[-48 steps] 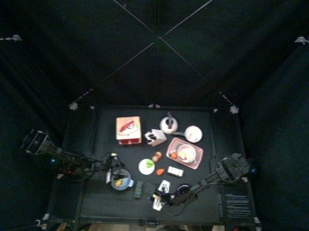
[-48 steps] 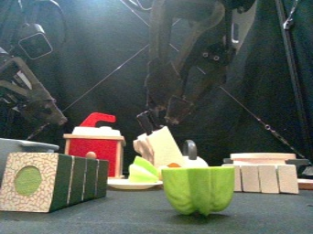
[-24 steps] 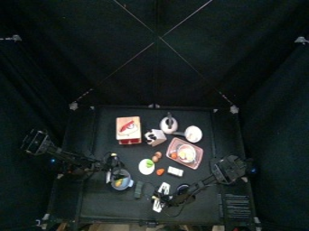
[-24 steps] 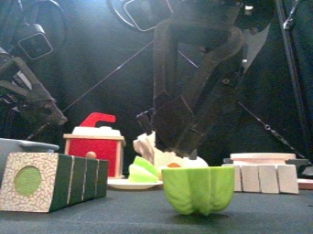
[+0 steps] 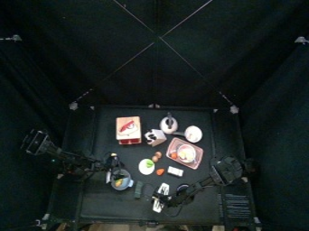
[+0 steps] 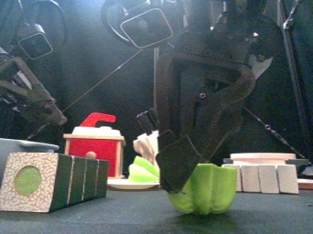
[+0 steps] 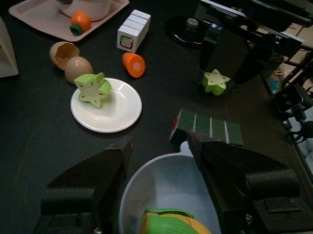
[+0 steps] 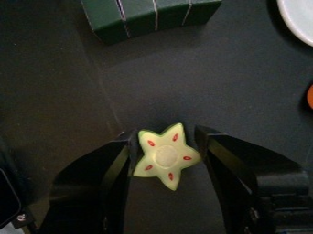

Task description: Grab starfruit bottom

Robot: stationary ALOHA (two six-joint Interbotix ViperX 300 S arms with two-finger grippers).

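Near the table's front edge, the small yellow-green star-shaped toy starfruit [image 8: 167, 155] was bracketed by the right gripper [image 8: 167, 154], jaws spread wide; lobes should be centred squarely before closure.

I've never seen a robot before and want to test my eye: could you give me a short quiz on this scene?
1. True or false: the right gripper is shut on the yellow-green star-shaped toy fruit.
2. What lies on the round white plate? A, a pale green star slice; B, a carrot; C, an egg.
3. Which gripper hangs over the grey-blue bowl?
Key: 1 false, its jaws stand open on either side; 2 A; 3 the left gripper.
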